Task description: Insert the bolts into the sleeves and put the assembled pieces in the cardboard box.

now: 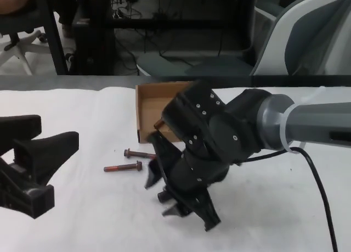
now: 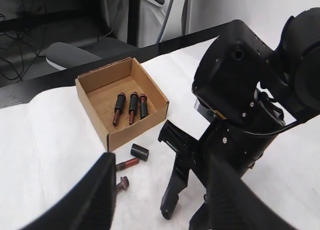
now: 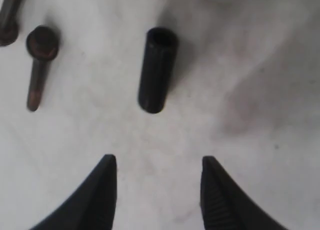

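My right gripper (image 3: 160, 162) hung spread over a loose sleeve (image 3: 158, 69).
My left gripper (image 2: 161, 159) stood spread as well.

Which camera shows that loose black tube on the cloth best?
The right wrist view: the tube lies whole and close. The left wrist view shows it small; in the high view the right arm mostly hides it.

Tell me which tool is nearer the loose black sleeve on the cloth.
Right. The right tool hangs open close above the sleeve; the left tool sits farther off to one side.
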